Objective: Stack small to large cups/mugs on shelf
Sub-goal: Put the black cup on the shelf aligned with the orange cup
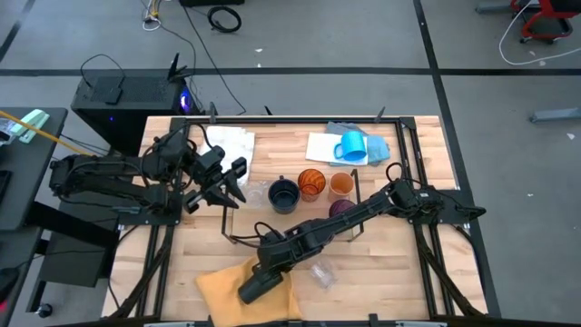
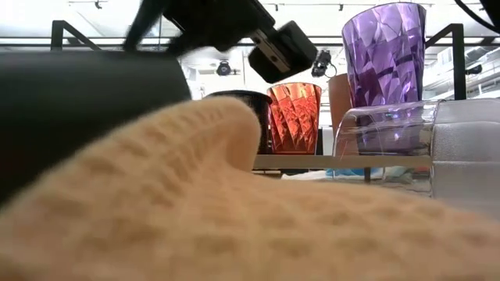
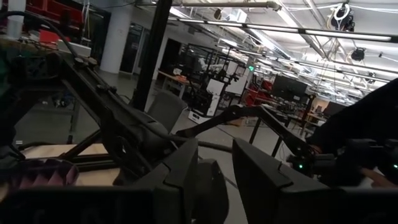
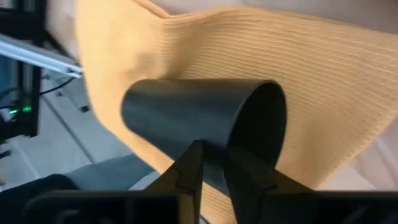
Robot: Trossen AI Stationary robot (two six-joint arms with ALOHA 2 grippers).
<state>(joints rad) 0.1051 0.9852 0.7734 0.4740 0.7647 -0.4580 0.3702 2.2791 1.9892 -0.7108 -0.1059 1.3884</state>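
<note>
A black cup (image 4: 186, 112) lies on its side on the yellow waffle cloth (image 1: 222, 289) near the table's front edge, with my right gripper (image 4: 214, 152) closing at it. On the wire-framed shelf (image 1: 238, 238) stand a dark navy mug (image 1: 284, 195), two orange cups (image 1: 311, 182) (image 1: 341, 184) and a purple cup (image 1: 341, 207). A bright blue mug (image 1: 352, 147) sits on a cloth at the back. A clear glass (image 1: 320, 272) lies on its side by the yellow cloth. My left gripper (image 1: 225, 186) hangs open above the table's left half, touching nothing. My right gripper is closing on the black cup's wall at its rim (image 4: 216, 163) but does not grip it yet, one finger (image 4: 249, 177) in front of the open mouth and the other (image 4: 186, 171) on the outside. The fingers slant down from the table's right. The cup lies on its side on the yellow cloth.
A white cloth (image 1: 231, 143) and a blue cloth (image 1: 363, 136) lie at the back of the table. Black rails (image 1: 413, 163) run along both sides. In the low view, the yellow cloth (image 2: 234, 218) fills the foreground, and the purple cup (image 2: 383, 70) stands tall behind the lying glass (image 2: 391, 140).
</note>
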